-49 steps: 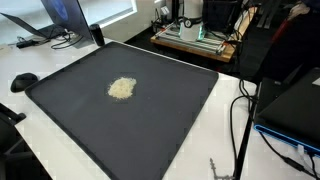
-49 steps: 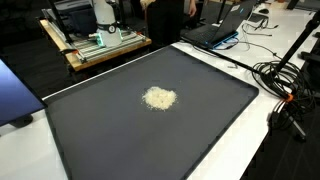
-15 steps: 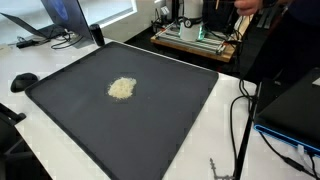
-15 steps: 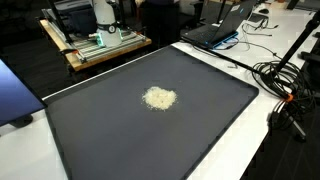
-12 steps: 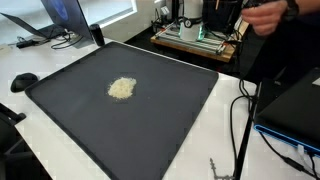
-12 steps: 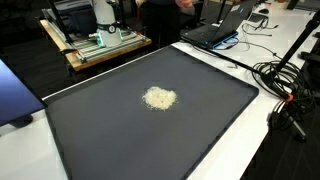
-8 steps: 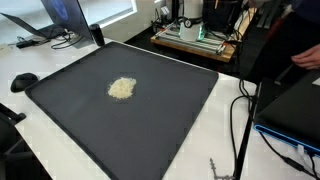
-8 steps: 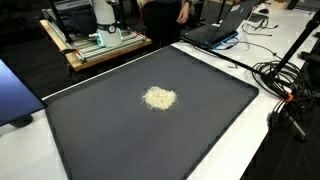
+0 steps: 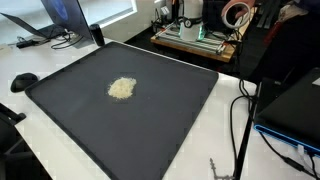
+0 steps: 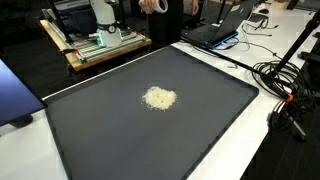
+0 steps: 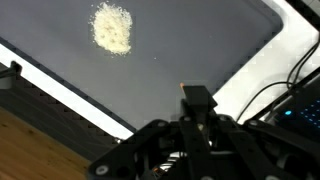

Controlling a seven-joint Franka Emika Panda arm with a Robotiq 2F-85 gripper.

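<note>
A small pile of pale crumbs (image 9: 121, 88) (image 10: 159, 98) lies near the middle of a large dark mat (image 9: 160, 125) (image 10: 205, 115) on a white table. In the wrist view the pile (image 11: 112, 28) is at the upper left and the mat (image 11: 200, 40) fills most of the picture. My gripper (image 11: 196, 98) hangs well above the mat's near edge. Its fingers are nearly shut, and I see a small orange tip between them. It is well away from the pile. Neither exterior view shows the gripper.
A laptop (image 9: 60, 20) (image 10: 215, 30) sits beyond one corner of the mat. Cables (image 10: 285, 80) (image 9: 240, 120) trail over the white table beside it. A wooden cart with equipment (image 9: 195, 35) (image 10: 100, 45) stands behind, and a person (image 10: 165, 8) stands by it.
The person behind the table has shifted and now holds up a pale ring. The pile and the mat have not moved.
</note>
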